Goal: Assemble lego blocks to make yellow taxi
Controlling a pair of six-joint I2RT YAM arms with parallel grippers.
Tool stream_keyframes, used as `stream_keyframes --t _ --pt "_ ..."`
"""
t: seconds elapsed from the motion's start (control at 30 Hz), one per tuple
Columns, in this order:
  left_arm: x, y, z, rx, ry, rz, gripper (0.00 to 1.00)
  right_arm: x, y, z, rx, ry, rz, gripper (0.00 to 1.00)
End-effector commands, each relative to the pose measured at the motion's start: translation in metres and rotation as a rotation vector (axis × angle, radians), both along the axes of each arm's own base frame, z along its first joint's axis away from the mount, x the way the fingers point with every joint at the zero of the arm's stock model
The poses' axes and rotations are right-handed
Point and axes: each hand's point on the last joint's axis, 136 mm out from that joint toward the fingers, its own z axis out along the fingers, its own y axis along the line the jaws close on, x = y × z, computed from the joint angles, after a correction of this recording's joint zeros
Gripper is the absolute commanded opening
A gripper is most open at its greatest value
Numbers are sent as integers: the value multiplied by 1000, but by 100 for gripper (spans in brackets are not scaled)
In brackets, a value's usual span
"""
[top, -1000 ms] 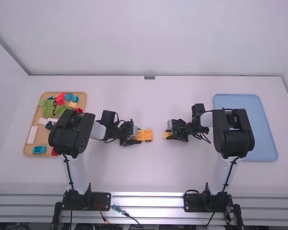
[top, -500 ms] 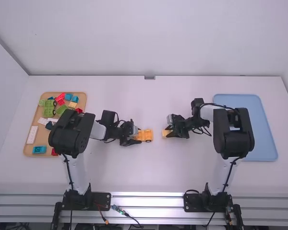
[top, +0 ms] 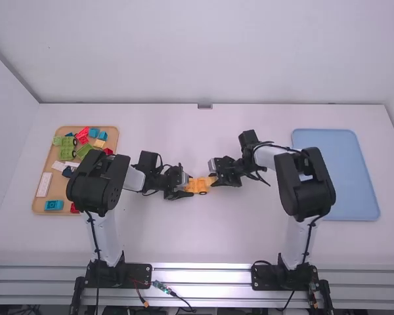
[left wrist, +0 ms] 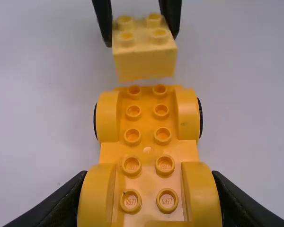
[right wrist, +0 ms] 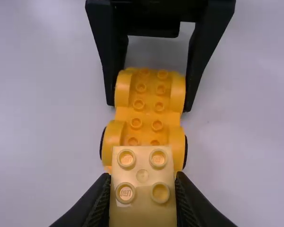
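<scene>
- Left pincer closed about the left end of the orange car base, one finger on its near side, one on its far side.
- Right pincer pinching the pale yellow block by its near and far sides, studs up.
- Car base mid-table, between the arms, lying left to right; two rows of studs face up, dark wheels at its right end.
- Block held at the car base's right end, not seated on it; left wrist view shows a thin strip between the two.
- Wooden tray at left: green block and red block toward its far end, white plate along its left side, blue block at its near end.
- Blue tray at right, beyond the right arm.
</scene>
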Motion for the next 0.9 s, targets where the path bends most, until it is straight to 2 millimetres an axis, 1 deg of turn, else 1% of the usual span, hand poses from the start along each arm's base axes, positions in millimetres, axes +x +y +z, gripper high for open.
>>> stream_keyframes --t 0.0,0.1,0.2,0.33,0.37,0.53,0.7,0.87 --pt "1 1 -5 20 -3 0 53 1 7 10 -13 15 -24 15" --pt "0 -1 -6 21 -3 -5 53 -4 13 12 1 3 10 14" --pt "0 1 -6 21 -3 -1 53 -5 19 12 4 -6 19 14" --pt "0 0 -6 21 -2 -2 53 5 26 13 0 15 -45 13" --pt "-1 -1 -6 21 -2 -5 53 8 27 14 2 23 -62 13" --pt "0 0 -6 20 -3 -2 53 5 26 13 2 35 -60 13" --pt "0 0 -6 20 -2 -1 54 1 26 8 5 42 -68 13" --pt "1 0 -5 15 16 12 55 6 26 2 9 64 -131 14"
